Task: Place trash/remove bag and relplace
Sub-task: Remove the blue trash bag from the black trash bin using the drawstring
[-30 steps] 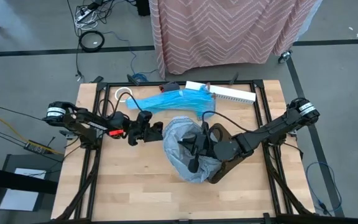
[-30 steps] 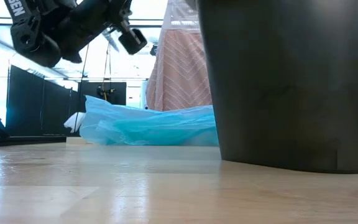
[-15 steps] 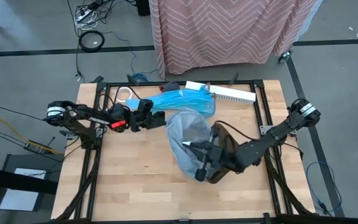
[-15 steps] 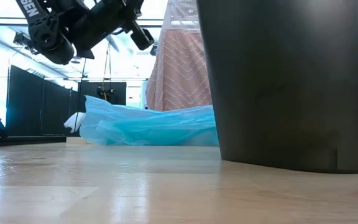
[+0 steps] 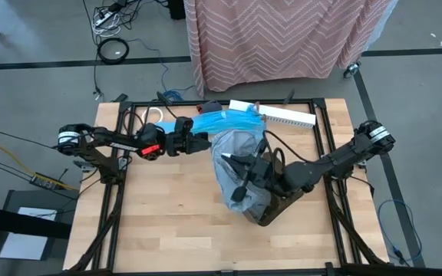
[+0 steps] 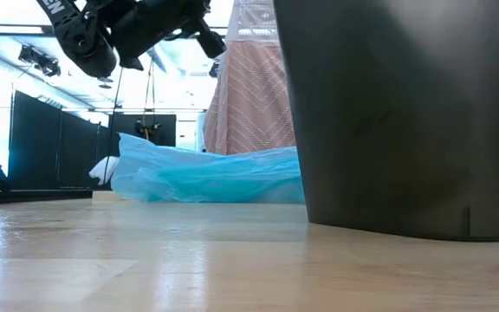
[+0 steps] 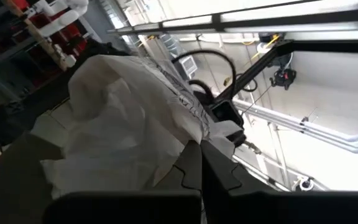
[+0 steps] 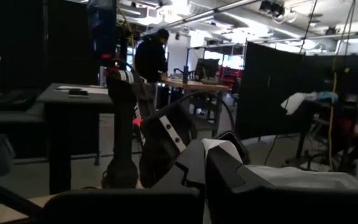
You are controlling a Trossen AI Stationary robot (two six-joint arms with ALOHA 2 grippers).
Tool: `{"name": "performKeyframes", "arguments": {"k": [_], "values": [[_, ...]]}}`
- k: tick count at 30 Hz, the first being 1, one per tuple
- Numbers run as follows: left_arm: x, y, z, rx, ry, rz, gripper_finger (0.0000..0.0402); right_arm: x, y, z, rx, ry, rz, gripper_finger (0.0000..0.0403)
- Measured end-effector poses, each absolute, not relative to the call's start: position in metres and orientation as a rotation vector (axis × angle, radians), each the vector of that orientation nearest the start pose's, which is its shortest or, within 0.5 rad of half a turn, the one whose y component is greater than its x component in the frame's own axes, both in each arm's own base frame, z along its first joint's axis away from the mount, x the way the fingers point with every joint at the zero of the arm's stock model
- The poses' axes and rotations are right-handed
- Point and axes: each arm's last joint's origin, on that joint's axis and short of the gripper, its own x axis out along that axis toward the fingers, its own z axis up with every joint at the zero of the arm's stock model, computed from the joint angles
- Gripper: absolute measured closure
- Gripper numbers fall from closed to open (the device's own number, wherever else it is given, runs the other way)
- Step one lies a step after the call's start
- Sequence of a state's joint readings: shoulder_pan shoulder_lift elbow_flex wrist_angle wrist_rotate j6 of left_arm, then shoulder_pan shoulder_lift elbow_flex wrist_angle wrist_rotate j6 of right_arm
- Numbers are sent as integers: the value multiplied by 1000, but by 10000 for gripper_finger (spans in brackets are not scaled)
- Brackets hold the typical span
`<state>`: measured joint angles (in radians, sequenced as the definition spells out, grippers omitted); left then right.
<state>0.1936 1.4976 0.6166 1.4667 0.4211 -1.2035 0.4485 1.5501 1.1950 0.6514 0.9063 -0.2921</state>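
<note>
grey translucent bag, bright blue plastic bag, dark bin.

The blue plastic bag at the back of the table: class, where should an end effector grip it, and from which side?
Probably at a raised fold on the blue plastic bag, near its exposed left end, coming down from above. It lies low and crumpled on the table, so its ridges offer something to pinch. Its right part is crowded by the grey bag and the white box.
</note>
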Motion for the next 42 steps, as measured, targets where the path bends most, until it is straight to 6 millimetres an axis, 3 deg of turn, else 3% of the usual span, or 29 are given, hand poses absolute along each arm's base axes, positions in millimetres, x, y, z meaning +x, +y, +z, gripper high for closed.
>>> {"name": "performKeyframes", "arguments": {"k": [9, 16, 31, 42], "values": [[292, 44, 283, -977, -312, -513, 401, 332, 116, 348, -24, -67, -492, 403], [296, 35, 295, -988, -289, -607, 401, 330, 111, 333, 23, 29, -649, 403], [290, 14, 308, -1070, -353, -765, 401, 332, 90, 316, 67, 110, -773, 403], [293, -17, 373, -1021, -450, -1046, 401, 334, 83, 312, 96, 138, -757, 403]]}}
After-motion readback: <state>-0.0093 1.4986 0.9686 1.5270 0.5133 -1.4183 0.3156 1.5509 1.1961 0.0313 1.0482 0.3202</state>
